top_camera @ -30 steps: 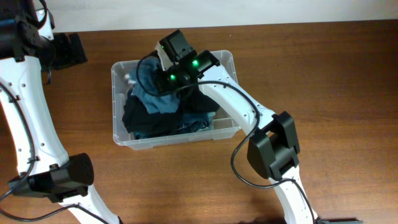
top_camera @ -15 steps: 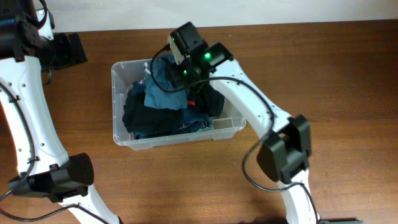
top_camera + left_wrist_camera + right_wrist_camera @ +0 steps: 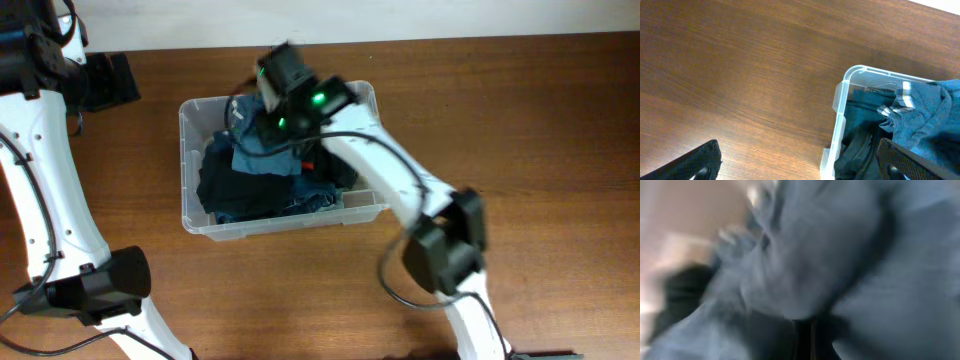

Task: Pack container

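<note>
The container (image 3: pixel 186 160) is a clear plastic bin in the middle of the table, filled with dark clothing (image 3: pixel 225 185) and a blue garment (image 3: pixel 262 155) on top. My right gripper (image 3: pixel 265 108) is over the bin's back edge, and its view is blurred. There its fingers (image 3: pixel 807 340) look pressed together in the blue garment (image 3: pixel 815 245). My left gripper (image 3: pixel 800 167) is open and empty, above bare table just left of the bin's corner (image 3: pixel 840 107). The blue garment (image 3: pixel 930 115) lies to the right of that corner.
The left arm's wrist (image 3: pixel 100 80) sits at the table's back left. The right arm (image 3: pixel 440 240) arches over the bin's right side. The wooden table (image 3: pixel 520 120) surrounds the bin.
My right gripper has swung right with the blue garment and then back left over the bin's rear. The garment has shifted with it. The left arm has not moved.
</note>
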`<state>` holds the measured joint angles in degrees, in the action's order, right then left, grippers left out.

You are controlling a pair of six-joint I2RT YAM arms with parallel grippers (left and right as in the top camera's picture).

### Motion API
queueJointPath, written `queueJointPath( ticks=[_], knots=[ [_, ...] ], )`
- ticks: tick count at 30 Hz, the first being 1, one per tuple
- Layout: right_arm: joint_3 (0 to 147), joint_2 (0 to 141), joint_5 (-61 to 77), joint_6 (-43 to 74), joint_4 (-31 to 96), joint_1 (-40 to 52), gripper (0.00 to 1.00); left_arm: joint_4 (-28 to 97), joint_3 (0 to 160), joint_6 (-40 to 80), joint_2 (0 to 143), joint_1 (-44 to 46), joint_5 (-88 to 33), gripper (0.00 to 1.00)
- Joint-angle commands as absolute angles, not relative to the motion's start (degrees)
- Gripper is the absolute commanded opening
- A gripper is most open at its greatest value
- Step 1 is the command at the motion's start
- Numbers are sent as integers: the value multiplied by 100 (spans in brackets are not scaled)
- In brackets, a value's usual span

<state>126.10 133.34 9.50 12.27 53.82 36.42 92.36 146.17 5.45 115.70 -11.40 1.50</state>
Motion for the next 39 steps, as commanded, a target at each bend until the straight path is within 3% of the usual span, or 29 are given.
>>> queueJointPath(
  ticks=[1,3,7,10,12,22,30,39],
  knots=[
    [12567,13747,989,1227,5583,3632,4,9227,14685,532,11550,-1168,143,99],
    [12571,13727,989,1227,5684,3632,5,9227,14685,532,11550,-1168,143,99],
    [12835,13111,993,1122,5800,3632,29,9227,14685,532,11550,-1168,143,99],
    [13310,12464,987,585,5924,3632,62,9227,14685,532,11550,-1168,143,99],
    [13596,12007,976,242,6007,3618,98,9227,14682,532,11550,-1168,143,99],
    [13721,9904,-1691,128,6834,2921,99,9227,14685,532,11550,-1168,143,99],
    [13721,8593,-1308,130,7489,985,99,9227,14685,532,11550,-1168,143,99],
    [12958,6882,-1308,64,7988,-45,98,9227,14682,532,11550,-1168,143,99]
  ],
)
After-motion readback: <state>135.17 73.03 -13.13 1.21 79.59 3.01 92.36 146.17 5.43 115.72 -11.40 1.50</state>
